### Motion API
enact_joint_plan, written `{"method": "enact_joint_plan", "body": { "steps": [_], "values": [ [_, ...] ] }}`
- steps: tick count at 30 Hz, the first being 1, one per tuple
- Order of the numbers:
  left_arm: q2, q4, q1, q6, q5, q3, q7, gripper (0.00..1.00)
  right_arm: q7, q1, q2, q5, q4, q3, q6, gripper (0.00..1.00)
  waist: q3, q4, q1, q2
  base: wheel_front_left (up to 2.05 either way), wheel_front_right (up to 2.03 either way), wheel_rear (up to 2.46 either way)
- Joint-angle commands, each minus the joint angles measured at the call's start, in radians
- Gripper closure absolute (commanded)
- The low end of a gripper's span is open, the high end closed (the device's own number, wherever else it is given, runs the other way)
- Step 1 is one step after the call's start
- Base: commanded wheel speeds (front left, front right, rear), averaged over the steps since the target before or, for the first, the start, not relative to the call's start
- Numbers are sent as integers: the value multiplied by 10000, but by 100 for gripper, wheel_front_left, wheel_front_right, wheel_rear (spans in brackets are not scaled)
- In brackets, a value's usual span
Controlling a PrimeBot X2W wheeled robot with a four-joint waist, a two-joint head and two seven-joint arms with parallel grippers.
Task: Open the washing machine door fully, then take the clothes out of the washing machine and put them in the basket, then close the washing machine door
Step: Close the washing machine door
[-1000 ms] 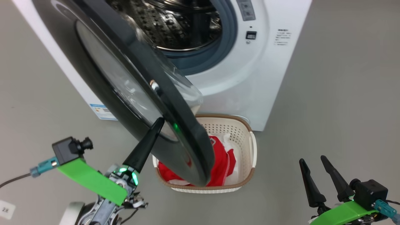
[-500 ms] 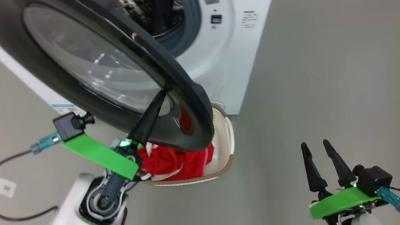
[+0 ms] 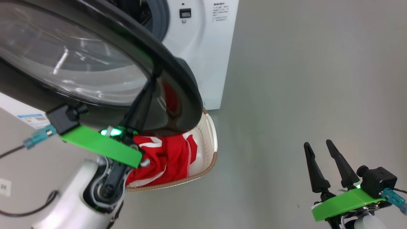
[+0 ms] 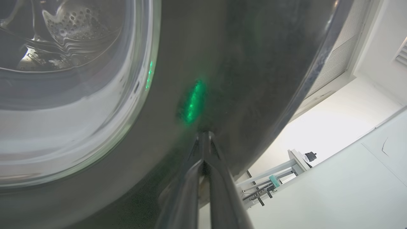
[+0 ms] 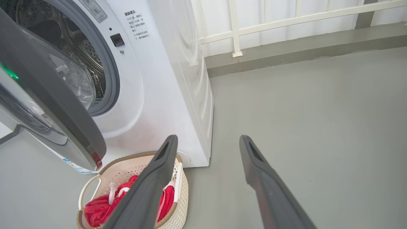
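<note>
Pressing the washing machine door [image 3: 186, 93] with closed fingers, the left gripper [image 3: 152, 80] has stayed on its black frame as the head turned (closing likely underway); clothes [image 3: 171, 156] lie in the basket [image 3: 211, 136]; right gripper [image 3: 318, 143] idles, spread.

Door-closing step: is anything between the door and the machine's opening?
Nothing visible. The left tool, shut, touches the outer face of the door; the gap to the gasket looks clear in the right wrist view. The basket with the clothes sits on the floor below the door.
</note>
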Motion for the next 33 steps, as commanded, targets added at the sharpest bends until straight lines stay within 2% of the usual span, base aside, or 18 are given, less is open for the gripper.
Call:
{"method": "enact_joint_plan", "body": {
  "steps": [1,10,16,22,33],
  "values": [
    [298,-71,-621,-61,106,233,-252,100,-65,-254,-62,-9,-248,244,63,0,132,-129,0,-1,0,0,0],
    [254,1004,-1631,-61,781,414,-707,100,-65,-409,32,12,-236,250,63,0,356,-447,0,-1,0,0,0],
    [-250,1459,-1917,-61,1852,1293,-715,100,-65,-456,105,14,-240,243,63,0,482,-612,0,-1,0,0,0],
    [-568,1821,-2257,-61,2693,1692,-717,100,-65,-572,169,17,-246,257,63,0,625,-746,0,-1,0,0,0],
    [-764,2309,-2833,-61,3217,2038,-717,100,-65,-699,257,45,-258,232,63,0,834,-942,0,-1,0,0,0]
  ]
}}
